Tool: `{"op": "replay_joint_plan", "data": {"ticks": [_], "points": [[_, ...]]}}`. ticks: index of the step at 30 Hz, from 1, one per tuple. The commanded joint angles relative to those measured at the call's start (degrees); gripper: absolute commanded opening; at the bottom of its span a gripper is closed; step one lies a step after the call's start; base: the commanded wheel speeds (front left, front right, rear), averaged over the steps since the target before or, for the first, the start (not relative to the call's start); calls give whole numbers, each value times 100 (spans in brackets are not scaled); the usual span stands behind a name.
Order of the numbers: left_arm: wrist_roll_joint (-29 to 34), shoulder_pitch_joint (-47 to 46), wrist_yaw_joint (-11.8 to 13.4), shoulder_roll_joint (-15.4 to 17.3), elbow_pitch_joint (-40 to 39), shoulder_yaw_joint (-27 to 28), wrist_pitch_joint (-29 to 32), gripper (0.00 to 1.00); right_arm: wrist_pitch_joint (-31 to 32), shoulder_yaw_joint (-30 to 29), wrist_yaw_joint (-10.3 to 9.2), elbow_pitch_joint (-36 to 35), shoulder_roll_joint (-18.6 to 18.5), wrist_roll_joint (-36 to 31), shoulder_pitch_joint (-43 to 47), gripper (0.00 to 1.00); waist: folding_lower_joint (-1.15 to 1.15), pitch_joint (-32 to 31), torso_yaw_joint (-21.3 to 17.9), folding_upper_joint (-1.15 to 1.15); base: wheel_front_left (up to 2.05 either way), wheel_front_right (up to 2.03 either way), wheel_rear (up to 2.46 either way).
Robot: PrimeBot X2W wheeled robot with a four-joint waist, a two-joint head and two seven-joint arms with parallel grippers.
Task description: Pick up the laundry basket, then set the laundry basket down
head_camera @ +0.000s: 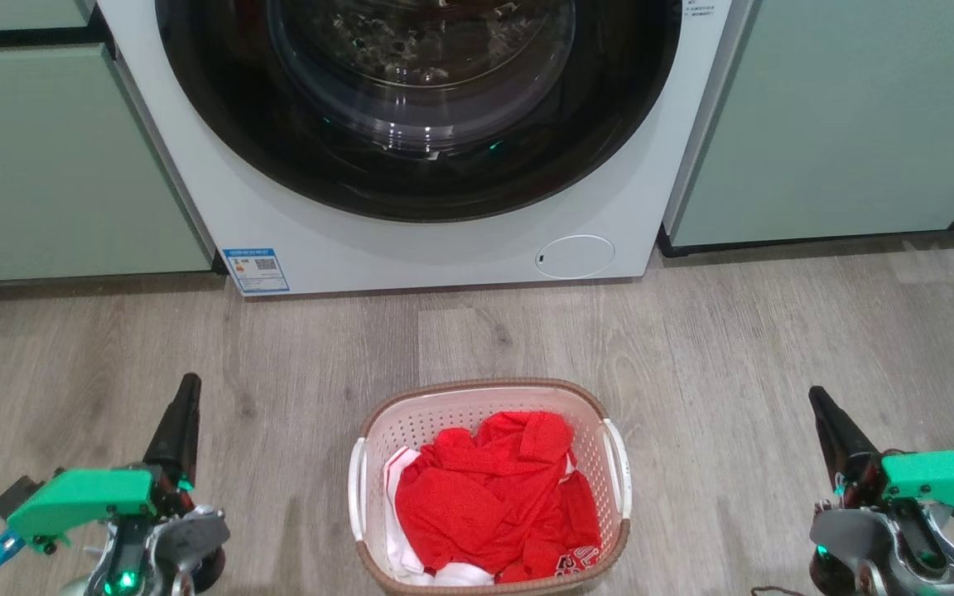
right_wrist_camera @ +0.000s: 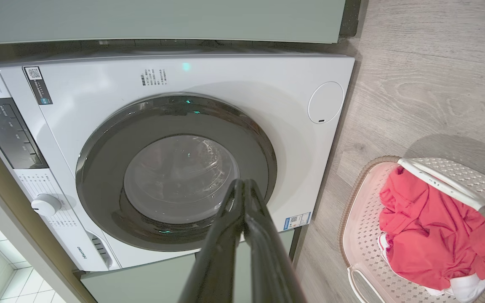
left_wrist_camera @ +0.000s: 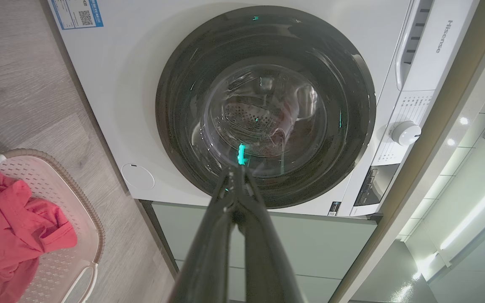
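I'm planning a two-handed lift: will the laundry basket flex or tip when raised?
Probably stiff: the laundry basket is perforated plastic with a banded rim. Likely light, holding a few red and white clothes. A one-handle lift might tilt it.

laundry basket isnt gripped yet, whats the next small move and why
Probably open both sets of jaws first. The laundry basket sits on the floor between the left gripper and the right gripper. Both are shut and well apart from it, and its white side handles would need open jaws around them before any lift.
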Motion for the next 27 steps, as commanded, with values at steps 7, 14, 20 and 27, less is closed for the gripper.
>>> {"op": "replay_joint_plan", "data": {"ticks": [7,14,20,27], "points": [[15,-319,-40,42,-203,202,41,0,42,101,41,-208,-39,-55,-291,0,0,0,0,0,0,0,0],[15,-319,-40,42,-203,202,41,0,42,101,41,-208,-39,-55,-291,0,0,0,0,0,0,0,0],[15,-319,-40,42,-203,202,41,0,42,101,41,-208,-39,-55,-291,0,0,0,0,0,0,0,0],[15,-319,-40,42,-203,202,41,0,42,101,41,-208,-39,-54,-291,0,0,0,0,0,0,0,0]]}}
